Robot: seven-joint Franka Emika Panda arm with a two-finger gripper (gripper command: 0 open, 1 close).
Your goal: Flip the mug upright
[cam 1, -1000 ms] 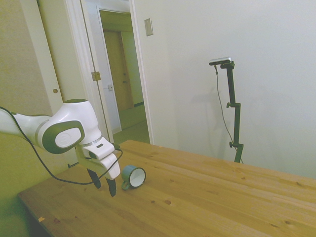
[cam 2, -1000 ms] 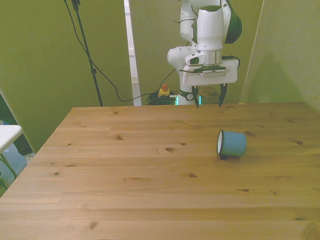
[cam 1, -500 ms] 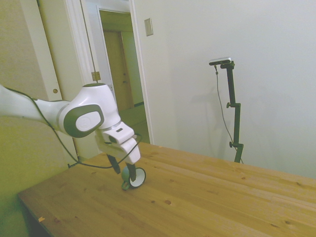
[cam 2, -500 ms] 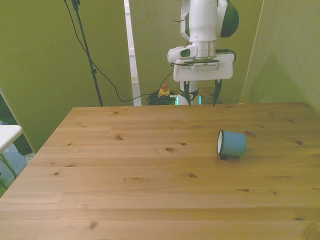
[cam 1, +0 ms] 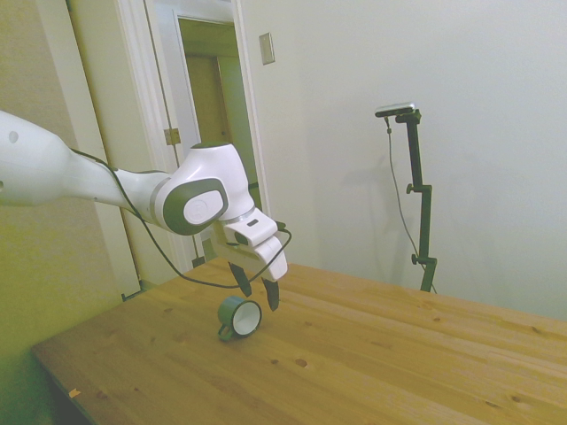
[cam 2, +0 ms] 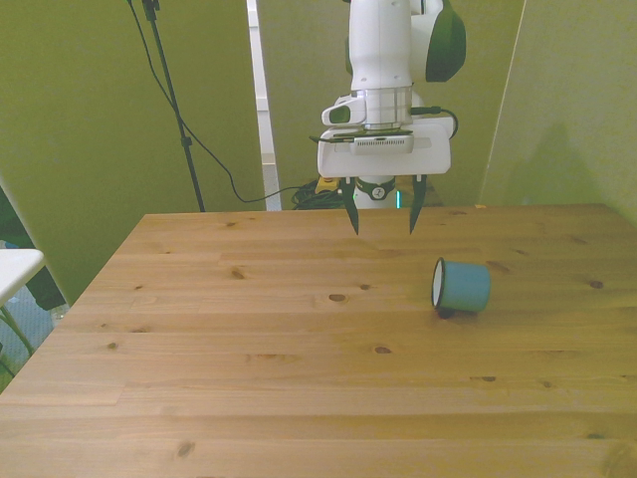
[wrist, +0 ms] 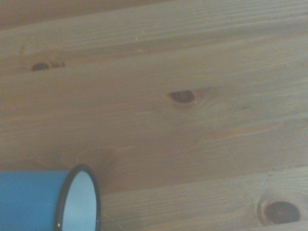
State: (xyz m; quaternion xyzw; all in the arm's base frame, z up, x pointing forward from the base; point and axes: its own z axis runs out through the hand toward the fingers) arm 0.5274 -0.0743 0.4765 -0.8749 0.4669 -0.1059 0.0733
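Observation:
The small teal mug (cam 2: 462, 286) lies on its side on the wooden table (cam 2: 299, 358), with its white inside and dark rim turned toward the front view's left. In the side view the mug (cam 1: 240, 317) shows its open mouth and a loop handle low at its left. My gripper (cam 2: 382, 212) hangs open above the table, behind the mug and toward the front view's left of it, with nothing between its fingers. Seen from the side, the gripper (cam 1: 255, 293) hovers just above the mug. The wrist view catches the mug (wrist: 48, 199) at its edge.
Dark knots (cam 2: 337, 297) mark the table boards. Cables and a small red and yellow device (cam 2: 324, 182) sit on the floor behind the table. A white object (cam 2: 15, 267) stands off the table's edge at the front view's left.
The arm has swung forward over the table and toward the front view's left, bringing the open gripper above the mug in the side view. The mug has not moved.

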